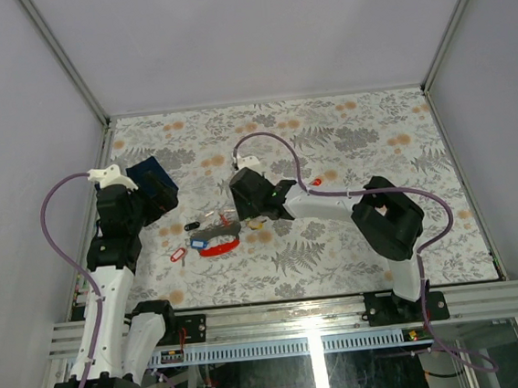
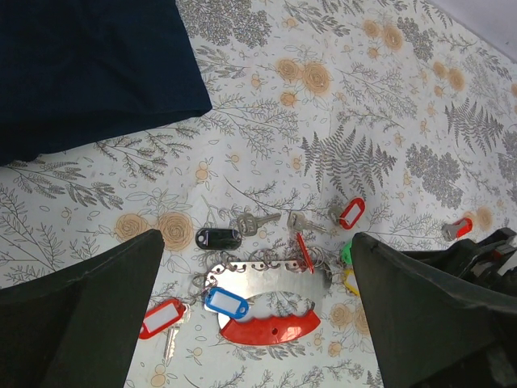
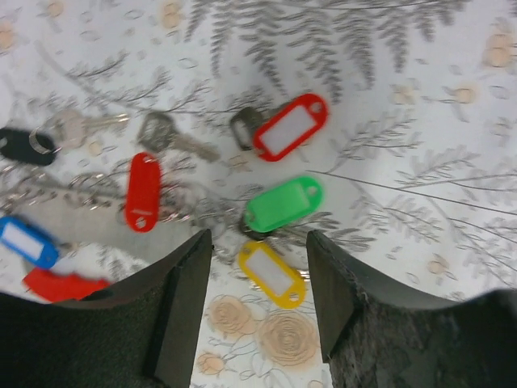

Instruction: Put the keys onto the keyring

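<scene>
Keys (image 2: 295, 222): lay flat on the floral table (image 1: 354, 130), spread close around the keyring (image 2: 266, 284), with tags in red, green, yellow, blue and black. Sat near the centre, between both arms, presumably so that either could reach. Could not tell which, if any, already hung on the ring.

Right gripper (image 3: 258, 242): moved low over the yellow tag (image 3: 271, 273), with fingers parted to either side of it and clamping nothing. Probably passing over that key towards the keyring, with the green tag (image 3: 283, 204) just beyond.

Left gripper (image 2: 257, 242): hung higher, above the dark blue cloth, with fingers spread wide and empty. Likely poised to steady the ring during threading.
</scene>
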